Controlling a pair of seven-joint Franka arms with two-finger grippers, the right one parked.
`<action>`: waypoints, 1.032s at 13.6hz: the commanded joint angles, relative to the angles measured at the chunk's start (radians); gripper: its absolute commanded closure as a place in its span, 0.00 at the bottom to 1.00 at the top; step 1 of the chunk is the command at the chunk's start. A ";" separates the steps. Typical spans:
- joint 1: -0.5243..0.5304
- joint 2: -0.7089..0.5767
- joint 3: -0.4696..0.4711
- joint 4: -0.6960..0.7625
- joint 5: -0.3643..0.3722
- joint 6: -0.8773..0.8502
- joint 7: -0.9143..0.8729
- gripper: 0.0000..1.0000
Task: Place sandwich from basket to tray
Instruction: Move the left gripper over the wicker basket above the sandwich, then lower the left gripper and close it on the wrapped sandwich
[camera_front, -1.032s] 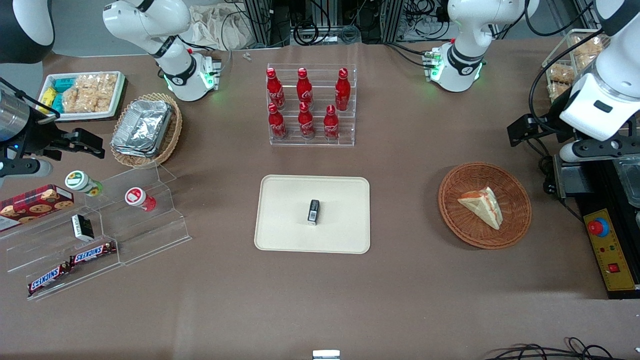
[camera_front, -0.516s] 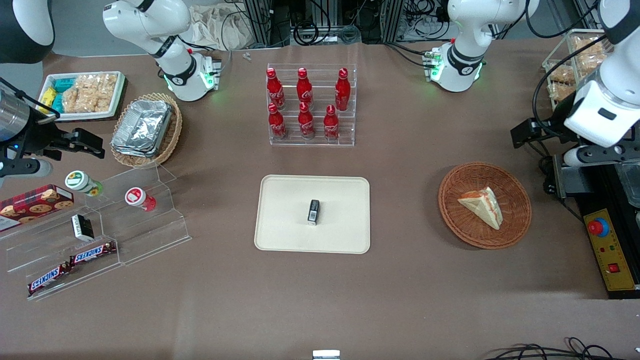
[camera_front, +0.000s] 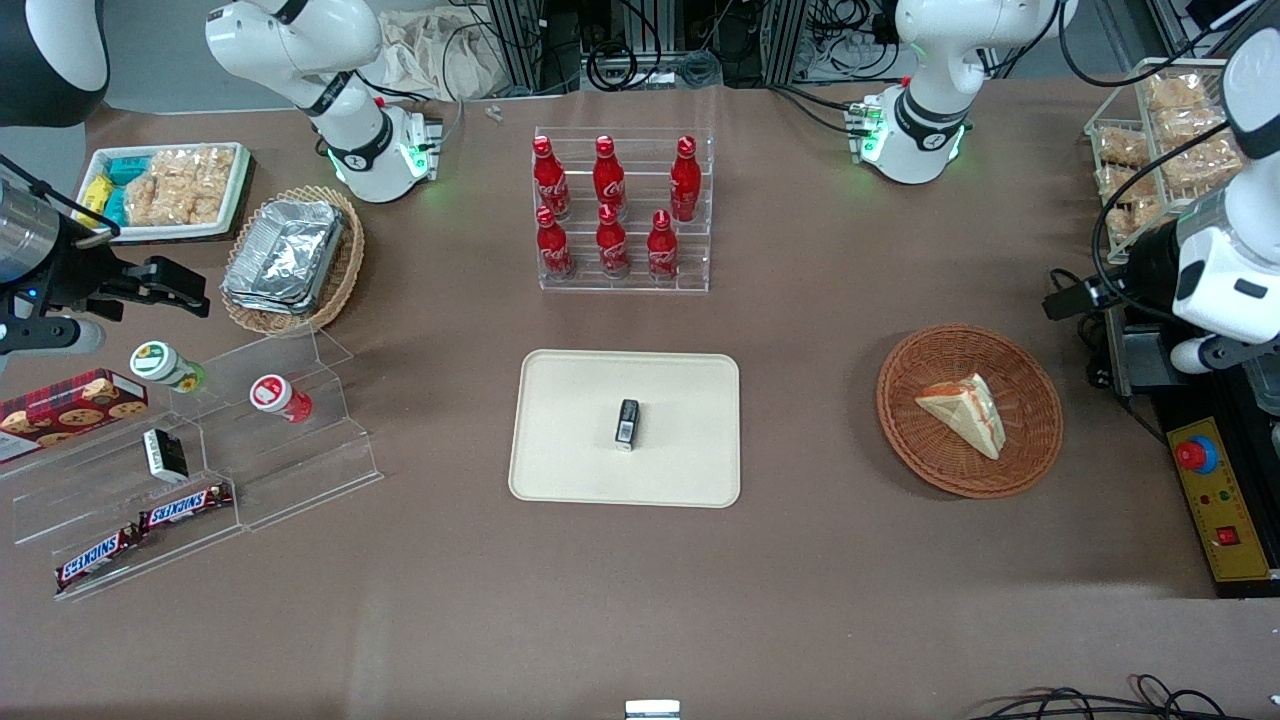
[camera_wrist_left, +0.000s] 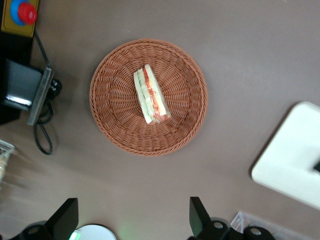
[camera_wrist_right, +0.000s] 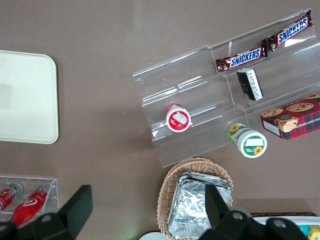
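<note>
Wicker basket (camera_front: 969, 410) holds the sandwich (camera_front: 963, 411), untouched.
Reddish-brown and round, it sits toward the working arm's end of the table, well apart from the cream tray (camera_front: 625, 428), where a small dark packet (camera_front: 627, 422) lies near the middle. The sandwich wedge lies near the basket's centre, red and green filling showing along one edge. The gripper (camera_wrist_left: 131, 222) hangs high above the table beside the basket, its two dark fingers (camera_wrist_left: 64, 218) spread wide and holding nothing.
</note>
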 joint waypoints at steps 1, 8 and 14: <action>-0.003 -0.021 0.000 -0.121 -0.014 0.113 -0.124 0.00; -0.001 -0.007 0.001 -0.393 -0.007 0.466 -0.273 0.00; -0.001 0.088 0.012 -0.512 0.007 0.693 -0.344 0.00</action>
